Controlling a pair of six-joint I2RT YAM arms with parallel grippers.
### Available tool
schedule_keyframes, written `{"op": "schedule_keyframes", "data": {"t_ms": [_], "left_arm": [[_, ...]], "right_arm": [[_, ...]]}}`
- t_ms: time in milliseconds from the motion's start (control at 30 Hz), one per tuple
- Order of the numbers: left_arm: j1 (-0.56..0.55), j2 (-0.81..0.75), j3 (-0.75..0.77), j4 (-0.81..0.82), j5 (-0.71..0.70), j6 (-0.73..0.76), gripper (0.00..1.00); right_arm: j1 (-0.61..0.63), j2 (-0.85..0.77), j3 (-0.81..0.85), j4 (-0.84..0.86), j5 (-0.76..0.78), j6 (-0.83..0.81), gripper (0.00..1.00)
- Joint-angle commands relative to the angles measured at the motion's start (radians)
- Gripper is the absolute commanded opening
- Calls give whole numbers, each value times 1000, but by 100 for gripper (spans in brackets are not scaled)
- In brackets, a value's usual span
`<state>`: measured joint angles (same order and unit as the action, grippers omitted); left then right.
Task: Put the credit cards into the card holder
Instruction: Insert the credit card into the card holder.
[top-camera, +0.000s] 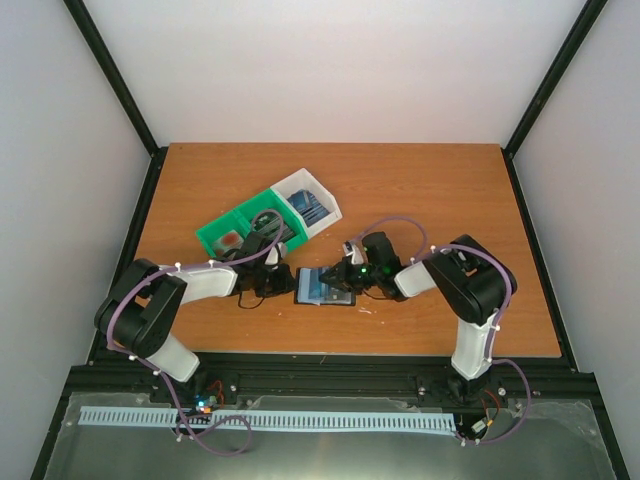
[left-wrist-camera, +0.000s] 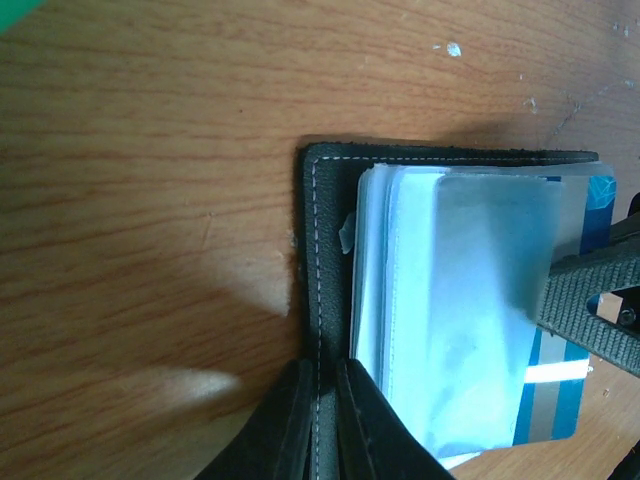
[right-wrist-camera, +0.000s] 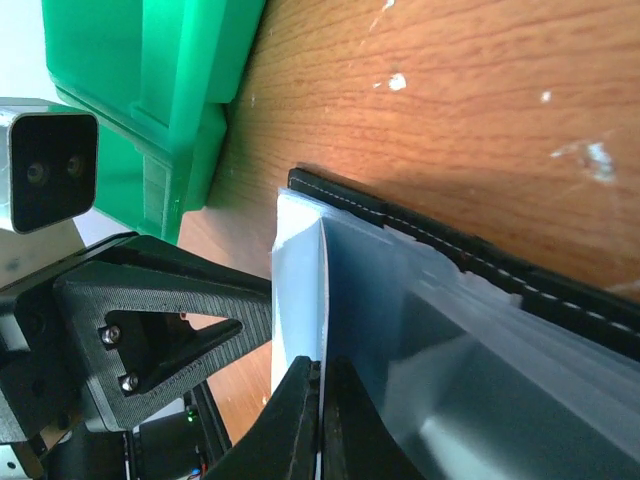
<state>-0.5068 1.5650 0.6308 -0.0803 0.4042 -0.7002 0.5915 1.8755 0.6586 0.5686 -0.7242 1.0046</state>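
The black card holder lies open on the table between my two grippers, its grey-blue sleeves facing up. My left gripper is shut on its stitched black left edge; it also shows in the top view. A blue credit card with a silver stripe lies partly inside a sleeve near the holder's middle. My right gripper is shut on a thin blue-white edge there, apparently a lifted sleeve's; it also shows in the top view. More credit cards lie in the bin.
The green and white three-compartment bin stands just behind the left gripper, holding blue, dark and reddish items. Its green wall is close to the holder's far corner. My right finger crosses the holder's right end.
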Motion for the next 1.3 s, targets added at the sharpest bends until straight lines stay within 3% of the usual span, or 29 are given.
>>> {"op": "schedule_keyframes", "data": {"t_ms": [0,200,367,500,900,1267], "left_arm": [[-10,22,-4,-5,0,11,10],[-10,15,-13,-2,0,4,10],[-10,3,-18,-1,1,1,10],[-10,1,-19,4,6,0,10],[-10,7,-24,17,19,0,11],[-10,17,-30,32,33,-2,12]], "right_arm": [[39,32,22,27,29,18,3],[64,-4,-3,43,102,33,10],[80,-117,-25,-106,213,-5,44],[103,-188,5,-275,308,-56,55],[158,-185,140,-595,496,-145,59],[240,-108,248,-621,481,-153,63]]}}
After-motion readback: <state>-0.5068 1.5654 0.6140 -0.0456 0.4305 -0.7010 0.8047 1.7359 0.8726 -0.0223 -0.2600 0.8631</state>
